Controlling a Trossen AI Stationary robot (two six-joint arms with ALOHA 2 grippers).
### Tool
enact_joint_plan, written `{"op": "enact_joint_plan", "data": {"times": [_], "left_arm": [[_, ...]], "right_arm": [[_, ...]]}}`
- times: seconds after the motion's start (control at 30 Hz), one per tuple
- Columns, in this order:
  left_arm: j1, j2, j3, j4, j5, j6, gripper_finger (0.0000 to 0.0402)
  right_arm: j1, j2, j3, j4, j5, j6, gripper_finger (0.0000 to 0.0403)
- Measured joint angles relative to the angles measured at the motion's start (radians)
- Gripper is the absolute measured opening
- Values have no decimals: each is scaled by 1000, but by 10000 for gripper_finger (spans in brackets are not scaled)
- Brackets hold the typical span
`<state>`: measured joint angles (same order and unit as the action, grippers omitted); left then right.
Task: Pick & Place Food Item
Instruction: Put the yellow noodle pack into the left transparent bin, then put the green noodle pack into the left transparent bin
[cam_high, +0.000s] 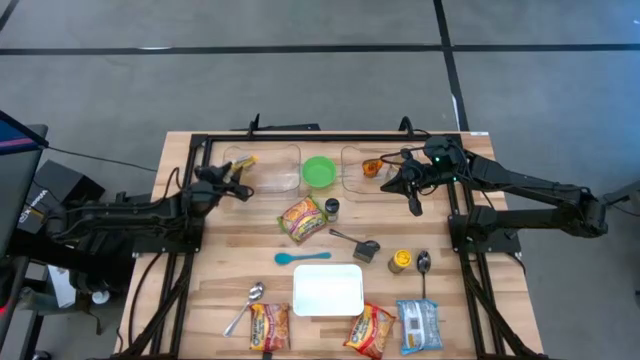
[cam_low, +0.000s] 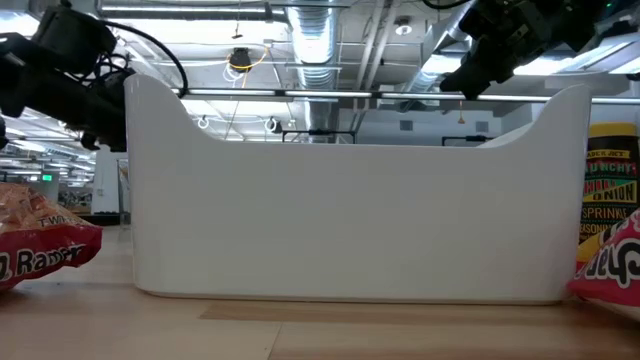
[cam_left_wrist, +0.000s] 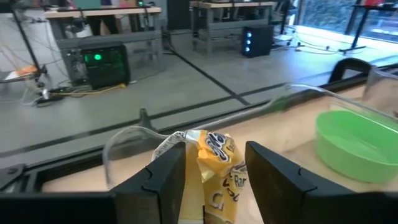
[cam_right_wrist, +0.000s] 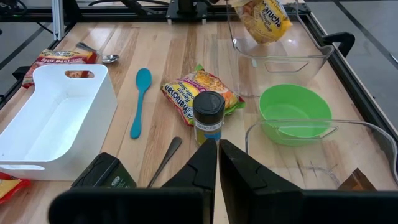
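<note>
A: Left end effector (cam_left_wrist: 210, 180) status?
B: Over the clear glass dish (cam_high: 272, 168) at the far left of the worktop (cam_high: 220, 270). Fingers (cam_left_wrist: 165, 180) sit on both sides of a yellow food packet (cam_left_wrist: 214, 168), and the packet hangs between them. In the right wrist view the packet (cam_right_wrist: 261, 18) is above that dish (cam_right_wrist: 280, 53), not resting on the bottom.
A: So it has hold of it?
B: Looks like it, jaws spread about the packet's width. Can't tell how firm the contact is.
A: Right end effector (cam_right_wrist: 217, 165)?
B: Fully closed, nothing in it. Hovers by the second glass dish (cam_high: 365, 170), far right.
A: Other items?
B: Green bowl (cam_high: 319, 171) between the 2 dishes. Ramen pack (cam_high: 303, 218) and a spice jar (cam_high: 331, 208) mid worktop, teal spoon (cam_high: 301, 257) just in front of them, white bin (cam_high: 328, 290) nearer the front edge. 3 more packs along the front edge (cam_high: 270, 326).
</note>
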<state>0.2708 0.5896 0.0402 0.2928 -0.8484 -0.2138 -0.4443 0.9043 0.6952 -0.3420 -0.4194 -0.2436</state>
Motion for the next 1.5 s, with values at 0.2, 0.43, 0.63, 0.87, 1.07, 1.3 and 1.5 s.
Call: {"op": "enact_joint_plan", "data": {"times": [0.2, 0.43, 0.63, 0.87, 1.07, 1.3, 1.5], "left_arm": [[42, 0, 0, 41, 0, 24, 159], [58, 0, 0, 177, 11, 129, 159], [58, 0, 0, 149, 73, 136, 159], [58, 0, 0, 83, 84, 117, 159], [57, 0, 0, 144, 237, 94, 159], [55, 0, 0, 334, 544, 48, 159], [14, 0, 0, 434, 905, -24, 159]], "right_arm": [[0, 0, 0, 1, 0, 0, 13], [0, 0, 0, 2, 0, 0, 13], [0, 0, 0, 2, 0, 0, 13], [0, 0, 0, 2, 0, 0, 13], [0, 0, 0, 1, 0, 0, 13], [0, 0, 0, 1, 0, -1, 13], [0, 0, 0, 2, 0, -2, 13]]}}
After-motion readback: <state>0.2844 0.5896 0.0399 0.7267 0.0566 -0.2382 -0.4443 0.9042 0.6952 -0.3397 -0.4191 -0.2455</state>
